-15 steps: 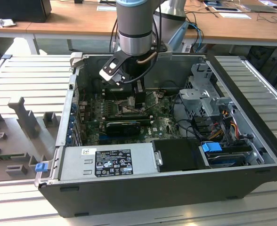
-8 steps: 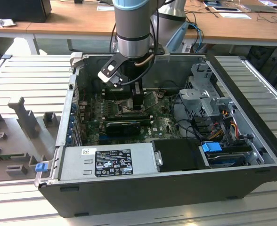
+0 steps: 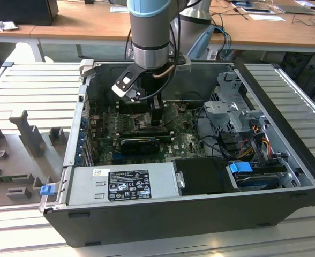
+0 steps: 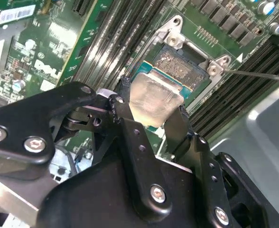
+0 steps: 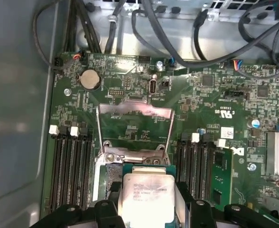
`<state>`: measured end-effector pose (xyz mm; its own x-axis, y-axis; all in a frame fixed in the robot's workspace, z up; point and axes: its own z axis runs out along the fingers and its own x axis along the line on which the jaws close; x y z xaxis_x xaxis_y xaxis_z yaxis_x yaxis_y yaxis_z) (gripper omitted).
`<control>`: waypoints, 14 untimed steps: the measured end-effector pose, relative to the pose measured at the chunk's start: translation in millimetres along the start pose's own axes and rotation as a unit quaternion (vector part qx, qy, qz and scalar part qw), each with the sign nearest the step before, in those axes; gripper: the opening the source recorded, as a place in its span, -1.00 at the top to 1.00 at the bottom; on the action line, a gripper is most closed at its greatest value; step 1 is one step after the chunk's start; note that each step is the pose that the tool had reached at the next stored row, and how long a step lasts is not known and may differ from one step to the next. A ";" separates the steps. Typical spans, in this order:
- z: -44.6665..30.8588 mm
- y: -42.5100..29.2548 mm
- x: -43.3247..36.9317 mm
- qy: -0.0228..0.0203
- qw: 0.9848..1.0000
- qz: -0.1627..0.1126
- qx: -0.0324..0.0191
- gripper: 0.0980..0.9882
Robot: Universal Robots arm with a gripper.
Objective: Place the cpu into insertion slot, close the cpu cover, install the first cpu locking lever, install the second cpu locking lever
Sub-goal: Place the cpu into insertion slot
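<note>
The gripper (image 4: 151, 105) had its two black fingers (image 4: 130, 133) pressed against opposite edges of the cpu (image 4: 154, 95), holding it silvery face up. The cpu sat directly over the insertion slot (image 4: 184, 66) and hid its nearer part. Whether the two touched could not be told. Beyond, the cpu cover (image 5: 134, 110) stood hinged open, with green motherboard (image 5: 201, 95) showing through its cut-out. In the exterior view, the arm (image 3: 149, 27) reached into the computer case (image 3: 173, 219) and blocked the slot.

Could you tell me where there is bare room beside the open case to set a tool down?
The ribbed table is bare along the exterior view's upper left and right of the case. Grey fixtures crowd the lower left; cables crowd inside.
</note>
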<state>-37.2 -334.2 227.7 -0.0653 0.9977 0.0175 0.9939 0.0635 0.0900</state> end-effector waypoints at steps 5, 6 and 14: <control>16.0 -11.6 12.0 -0.001 1.000 0.015 0.000 0.03; 17.0 -11.3 12.6 -0.001 1.000 0.015 0.000 0.03; 25.3 -9.1 13.5 -0.001 1.000 0.015 0.000 0.03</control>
<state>-44.8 -320.7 201.9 -0.0344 0.9992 0.0178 0.9954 0.0327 0.0898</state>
